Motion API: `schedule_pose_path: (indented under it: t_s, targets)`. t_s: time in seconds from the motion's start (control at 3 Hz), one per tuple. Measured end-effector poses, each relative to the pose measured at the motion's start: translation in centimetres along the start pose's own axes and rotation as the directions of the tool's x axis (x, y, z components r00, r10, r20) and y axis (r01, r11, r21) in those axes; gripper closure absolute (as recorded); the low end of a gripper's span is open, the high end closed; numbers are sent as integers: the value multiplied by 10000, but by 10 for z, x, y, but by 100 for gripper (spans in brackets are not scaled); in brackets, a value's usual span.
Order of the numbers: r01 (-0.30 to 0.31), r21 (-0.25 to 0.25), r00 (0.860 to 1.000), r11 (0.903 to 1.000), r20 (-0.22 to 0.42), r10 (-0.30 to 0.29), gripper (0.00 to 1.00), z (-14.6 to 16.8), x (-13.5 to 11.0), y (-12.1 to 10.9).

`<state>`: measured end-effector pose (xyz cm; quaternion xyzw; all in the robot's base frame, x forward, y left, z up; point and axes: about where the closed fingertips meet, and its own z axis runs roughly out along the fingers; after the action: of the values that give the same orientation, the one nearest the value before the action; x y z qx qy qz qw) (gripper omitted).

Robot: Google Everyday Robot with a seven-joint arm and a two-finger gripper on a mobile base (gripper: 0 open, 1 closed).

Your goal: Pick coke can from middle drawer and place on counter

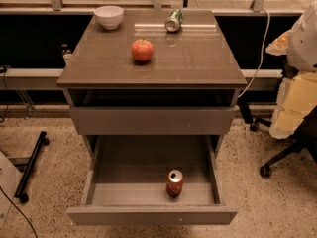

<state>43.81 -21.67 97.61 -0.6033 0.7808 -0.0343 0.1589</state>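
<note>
Coke can (174,183): you see it upright, front right on the drawer floor.
Middle drawer (133,162): pulled open.
Counter (198,63): holds apple (142,50), white bowl (109,17), tipped green can (174,20).
Gripper: at the right edge of your view; open.

On the counter (198,63), a bowl (109,16) sits at the far left corner. A can (174,20) lies on its side by the far edge, right of centre. An apple (142,50) rests before both, near the middle. Below the front edge, the middle drawer (124,157) stands open, with the coke can (174,183) upright inside at front right. My gripper is in view at the right, open.
</note>
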Motion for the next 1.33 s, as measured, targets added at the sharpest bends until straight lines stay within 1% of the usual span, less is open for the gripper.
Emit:
schedule_pose_path:
  t_s: [0.33,0.67,1.0,1.33]
  targets:
    - [0,0,10000,10000,0,0,0,0,0,0]
    - [-312,-177,9988,9994,378,318,0,14,-6,3]
    - [-739,-436,9932,9963,873,775,0,40,-14,7]
    - [-998,-642,9811,9929,1597,1089,0,70,-22,9]
